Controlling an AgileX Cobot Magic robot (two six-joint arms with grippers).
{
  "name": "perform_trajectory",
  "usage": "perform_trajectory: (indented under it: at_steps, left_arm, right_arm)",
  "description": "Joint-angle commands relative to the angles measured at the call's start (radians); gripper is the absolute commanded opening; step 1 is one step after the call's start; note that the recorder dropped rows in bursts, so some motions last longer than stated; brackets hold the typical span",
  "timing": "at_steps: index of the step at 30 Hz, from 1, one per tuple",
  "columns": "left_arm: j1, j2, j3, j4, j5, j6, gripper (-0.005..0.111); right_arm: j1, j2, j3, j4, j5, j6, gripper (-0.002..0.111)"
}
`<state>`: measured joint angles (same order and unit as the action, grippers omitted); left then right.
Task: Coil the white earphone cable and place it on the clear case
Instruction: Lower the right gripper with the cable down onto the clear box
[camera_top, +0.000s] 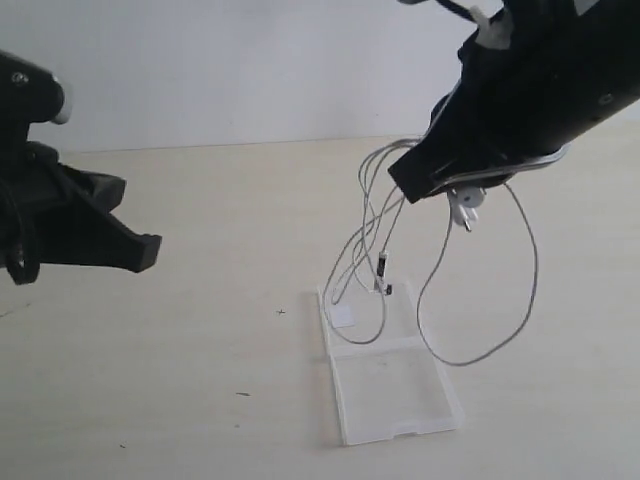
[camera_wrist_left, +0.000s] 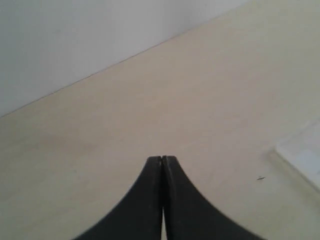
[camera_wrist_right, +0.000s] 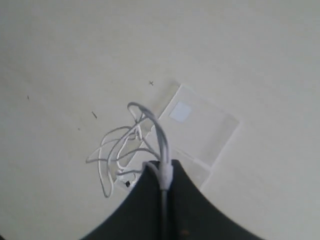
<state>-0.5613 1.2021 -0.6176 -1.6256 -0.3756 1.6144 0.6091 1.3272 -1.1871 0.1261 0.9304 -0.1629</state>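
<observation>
Status: white earphone cable (camera_top: 536, 262) held aloft over clear case (camera_top: 395, 392)

Right gripper (camera_top: 430, 180), upper right of frame in exterior view, pinches a bunch of strands. Its wrist view shows the fingers pressed tight on the wire (camera_wrist_right: 160, 134). Loose loops hang down centre-right. The lowest reach the case, but can't tell if they touch it or sit just above. One big loop swings out right, past the case edge. Earbuds (camera_top: 465, 205) dangle just under the gripper. Inline piece (camera_top: 383, 265) hangs mid-bundle.

Case lies open flat on table (camera_top: 180, 380), lower centre, both halves spread. Sticker (camera_top: 343, 317) is on the farther half.

Left gripper (camera_top: 140, 250), left edge of frame: fingers pressed together, nothing in them, well apart from the cable.

Handling (my read): wire is v. light and limp, so it prob. won't hold a coil unaided, and the loops are likely to slip & tangle. It is thin, so the pinch needs full closure. Best to take several strands together where they cross, not at the earbuds or inline piece, as those joints are fragile. Case is light, slick plastic and may skid if the wire drags on it.

Writing: none legible. Sticker looks blank; no brand seen anywhere.
</observation>
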Motion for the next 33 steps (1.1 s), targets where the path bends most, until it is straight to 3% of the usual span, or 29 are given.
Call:
perform_trajectory:
  at_steps: [1,5,9,27,33]
  left_arm:
    - [0.157,-0.002,0.049,-0.011,0.134,-0.02,0.0]
    - [0.294,-0.002,0.084,-0.011,0.286,-0.031,0.0]
    - [0.354,-0.002,0.098,-0.013,0.288,-0.05,0.0]
    - [0.361,-0.002,0.102,-0.013,0.367,-0.048,0.0]
    - [0.361,-0.002,0.12,-0.013,0.43,-0.052,0.0]
  right_arm:
    - [-0.005,0.051,-0.007,0.009,0.053,0.088,0.0]
    - [-0.005,0.085,-0.007,0.011,0.079,0.127,0.0]
    - [-0.005,0.109,-0.007,0.013,0.098,0.153,0.0]
    - [-0.005,0.316,-0.007,-0.018,0.135,0.218,0.0]
    - [-0.005,0.347,-0.047,-0.066,0.051,0.258,0.0]
